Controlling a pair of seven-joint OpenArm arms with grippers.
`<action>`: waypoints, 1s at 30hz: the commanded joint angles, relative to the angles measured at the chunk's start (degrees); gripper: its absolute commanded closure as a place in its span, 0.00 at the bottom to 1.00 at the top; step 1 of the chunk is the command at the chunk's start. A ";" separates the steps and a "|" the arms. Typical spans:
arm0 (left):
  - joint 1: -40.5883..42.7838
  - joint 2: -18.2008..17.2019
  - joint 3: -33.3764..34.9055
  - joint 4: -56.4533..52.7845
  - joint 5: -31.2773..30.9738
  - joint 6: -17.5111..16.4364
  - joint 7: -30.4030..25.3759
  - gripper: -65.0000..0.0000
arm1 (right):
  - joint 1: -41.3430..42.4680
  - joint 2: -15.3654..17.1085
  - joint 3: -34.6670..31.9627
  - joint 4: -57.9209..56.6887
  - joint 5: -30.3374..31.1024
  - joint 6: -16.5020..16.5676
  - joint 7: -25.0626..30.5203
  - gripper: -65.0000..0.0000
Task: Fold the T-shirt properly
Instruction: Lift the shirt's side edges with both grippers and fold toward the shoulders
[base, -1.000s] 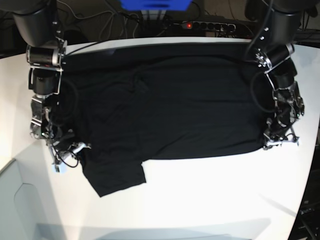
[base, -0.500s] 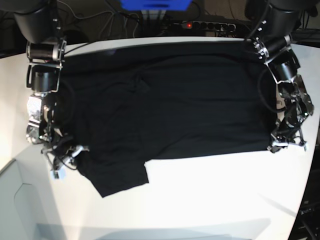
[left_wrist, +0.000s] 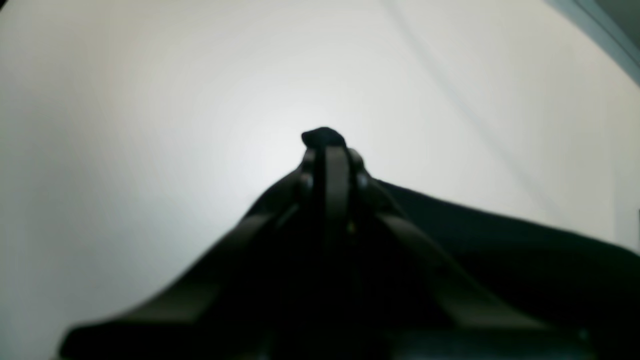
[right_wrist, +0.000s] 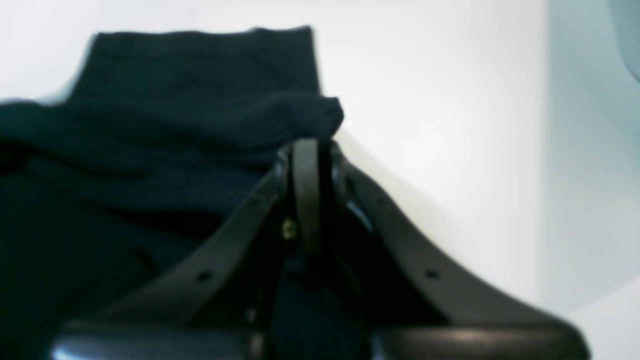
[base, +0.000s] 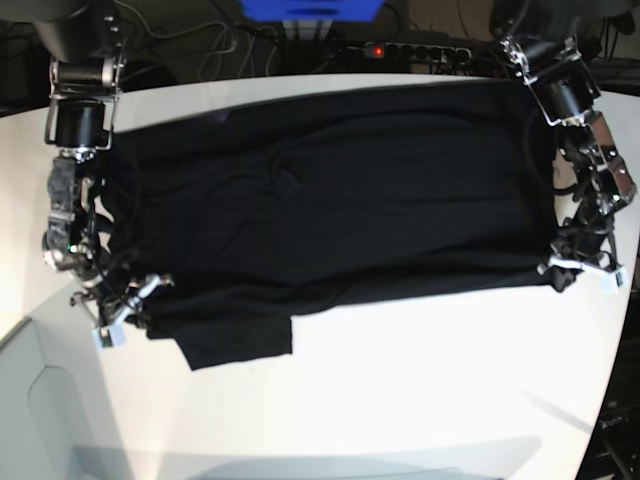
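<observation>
Base view: the T-shirt (base: 330, 210) lies spread across the white table (base: 400, 400), one sleeve (base: 240, 345) jutting toward the near edge. The left gripper (base: 580, 268) is clamped on the shirt's near corner on its side; its wrist view shows the jaws pinched together with a nub of black cloth (left_wrist: 324, 136) poking out. The right gripper (base: 118, 305) is closed on the opposite near corner, with fabric (right_wrist: 320, 115) bunched at its tips, though that view is blurred and the exact hold is probably a thin pinch. Judged from this, the far side with its sleeve has been folded in; the near side is now being lifted to fold over. No containers are present.
</observation>
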 joint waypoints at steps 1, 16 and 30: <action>0.23 -1.34 -0.27 2.26 -0.73 -0.21 -1.48 1.00 | 0.08 1.74 0.89 2.12 0.53 -0.02 1.49 1.00; 13.33 0.25 -7.92 13.60 -0.81 -0.82 -1.57 1.00 | -15.31 1.74 15.05 16.10 0.53 -0.02 1.40 1.00; 19.74 2.00 -8.09 14.04 -0.29 -0.82 -1.83 1.00 | -27.97 1.04 16.72 22.60 0.44 -0.11 0.52 1.00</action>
